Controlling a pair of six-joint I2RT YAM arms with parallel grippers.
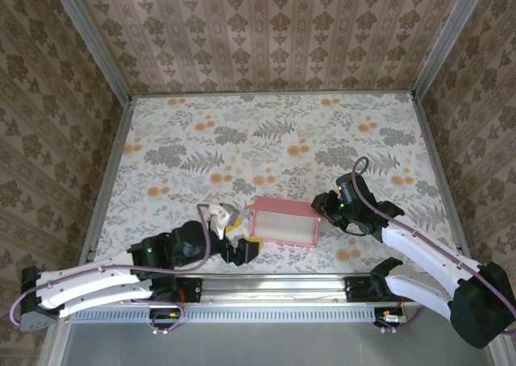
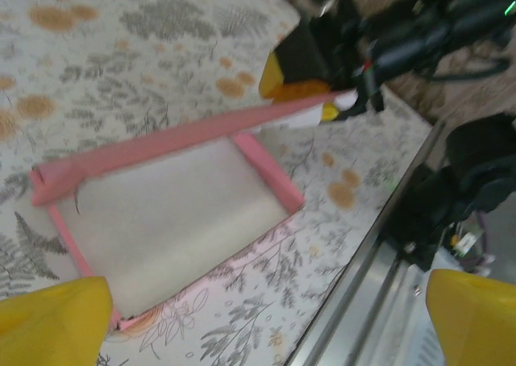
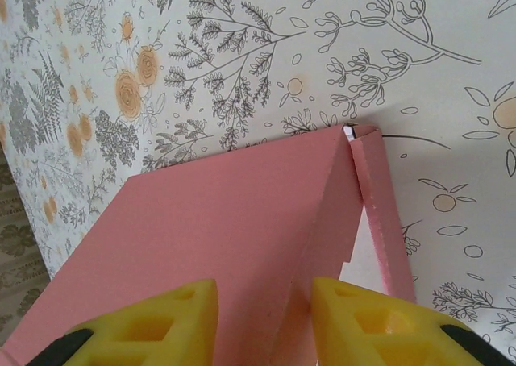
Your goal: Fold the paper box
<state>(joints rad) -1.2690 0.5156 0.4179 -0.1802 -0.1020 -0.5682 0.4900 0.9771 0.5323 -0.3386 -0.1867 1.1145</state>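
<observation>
Tabletop (image 1: 266, 132) bears paper box (image 1: 282, 222), right gripper (image 3: 264, 297) part open at its lid.

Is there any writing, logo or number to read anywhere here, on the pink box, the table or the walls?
No text can be read.
The paper box is plain pink outside and whitish inside, with no print.
The table carries only a pattern of flowers and leaves.
The walls carry only a repeating ornament.
</observation>
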